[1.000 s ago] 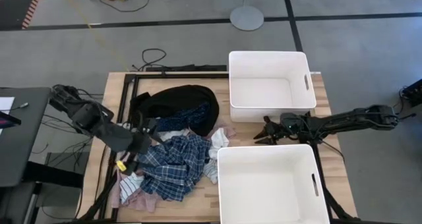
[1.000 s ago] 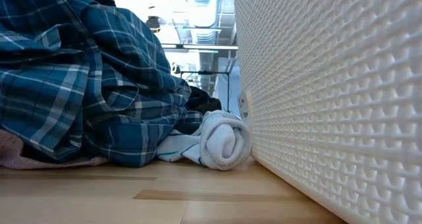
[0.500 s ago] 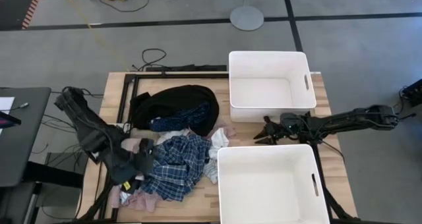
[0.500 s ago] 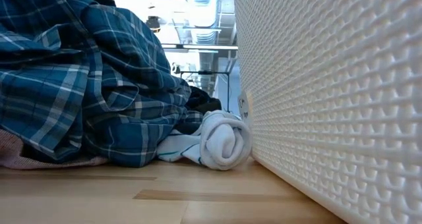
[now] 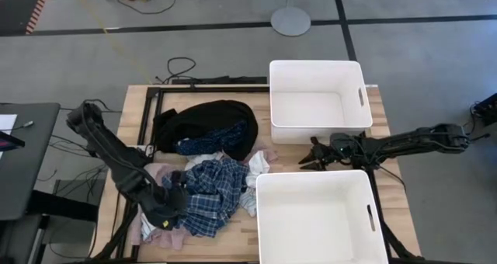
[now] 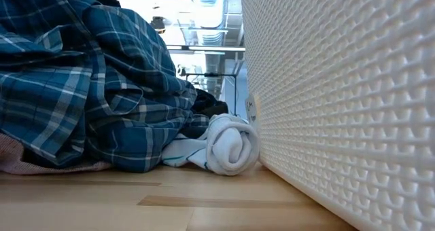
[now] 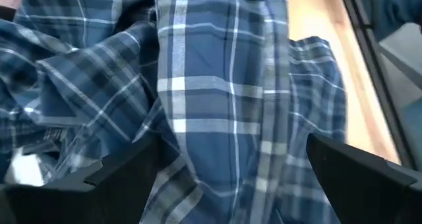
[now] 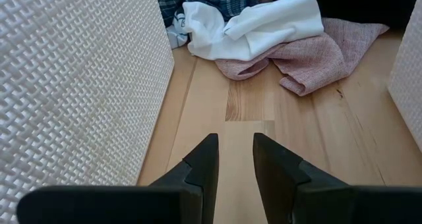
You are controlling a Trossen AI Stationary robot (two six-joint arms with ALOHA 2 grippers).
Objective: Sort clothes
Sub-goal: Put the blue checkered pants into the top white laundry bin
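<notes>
The clothes lie heaped on the table's left half. A blue-white plaid shirt is in front, with a black garment behind it. A navy one lies between them, and pink cloth is at the near left. A rolled white sock rests on the wood beside the near bin. My left gripper is open, low over the plaid shirt's left part. My right gripper waits between the two bins, slightly open with nothing between its fingers. My left gripper comes slanting down from the table's left, and its open fingers stand on either side of a raised fold of the plaid shirt. Whether they touch the cloth I cannot tell.
Two white bins stand on the right half, one at the far edge and one at the near edge. White cloth and pink cloth lie ahead of my right gripper in the gap between the bins.
My left gripper has come down and toward the table's near edge, from beside the heap's left side to low over the plaid shirt. The clothes lie as before.
</notes>
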